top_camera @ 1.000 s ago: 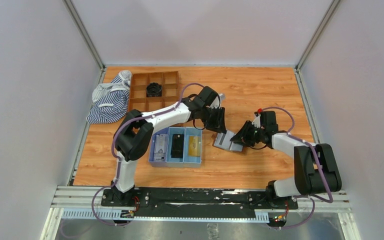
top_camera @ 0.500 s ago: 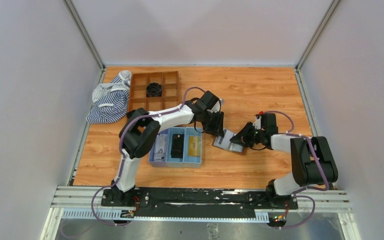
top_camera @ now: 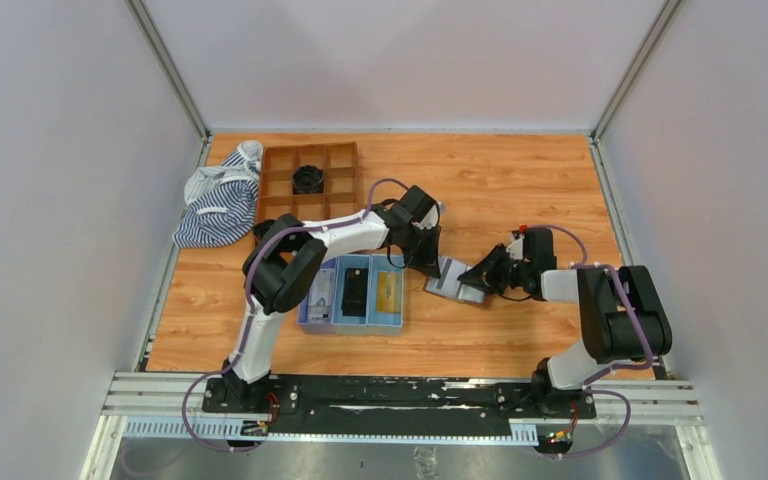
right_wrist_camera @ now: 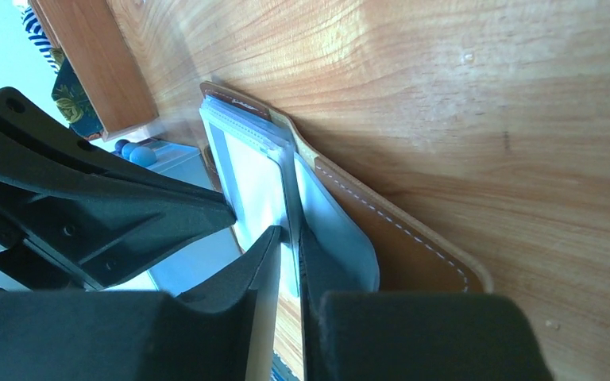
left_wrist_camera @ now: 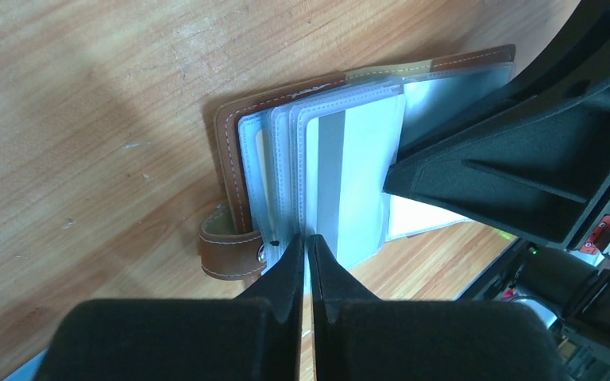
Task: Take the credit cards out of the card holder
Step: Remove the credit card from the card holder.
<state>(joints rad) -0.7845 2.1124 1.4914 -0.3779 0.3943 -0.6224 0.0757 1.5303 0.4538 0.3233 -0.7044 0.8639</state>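
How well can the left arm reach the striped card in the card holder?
Probably well: the left gripper is nearly shut on the sleeve edge over the striped card in the card holder; the right gripper pinches another sleeve beside it.

**White, black and purple**

The left arm and right arm share one build: white tubes between chunky black joint housings, a purple cable looping along each. Fingers are matte black, wedge-shaped plastic. A small red mark sits by the right wrist.

Left claw tips nipping clear sleeve edge of open card holder on wood table.
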